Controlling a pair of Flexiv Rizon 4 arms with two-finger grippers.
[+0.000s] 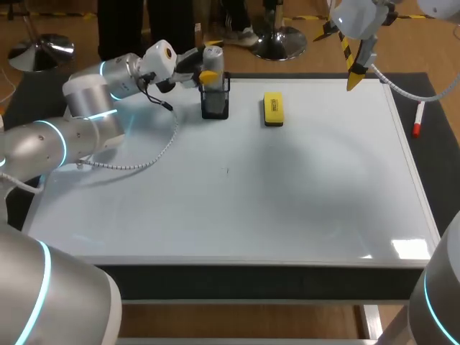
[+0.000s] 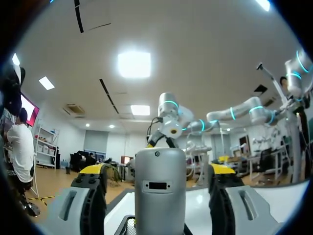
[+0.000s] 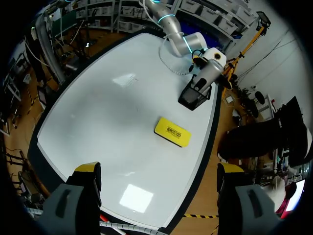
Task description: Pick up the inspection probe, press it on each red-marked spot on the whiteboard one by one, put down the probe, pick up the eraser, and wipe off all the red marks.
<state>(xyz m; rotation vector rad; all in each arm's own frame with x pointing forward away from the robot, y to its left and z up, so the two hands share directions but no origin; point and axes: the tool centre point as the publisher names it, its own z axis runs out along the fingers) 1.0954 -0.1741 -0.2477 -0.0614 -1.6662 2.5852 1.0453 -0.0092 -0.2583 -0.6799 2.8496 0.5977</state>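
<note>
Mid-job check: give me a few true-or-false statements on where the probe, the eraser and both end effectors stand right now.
1. The probe stands in the black mesh holder. True.
2. The left end effector is shut on the probe. False: it is open, and its fingers stand on either side of the probe with a gap on each side.
3. The eraser lies flat on the whiteboard, beside the holder and apart from it. True.
4. The right end effector holds the eraser. False: it is open and empty, up over the board's far right corner.
5. The red marker lies on the whiteboard. False: it lies outside the board's right edge, on the dark surface.
</note>
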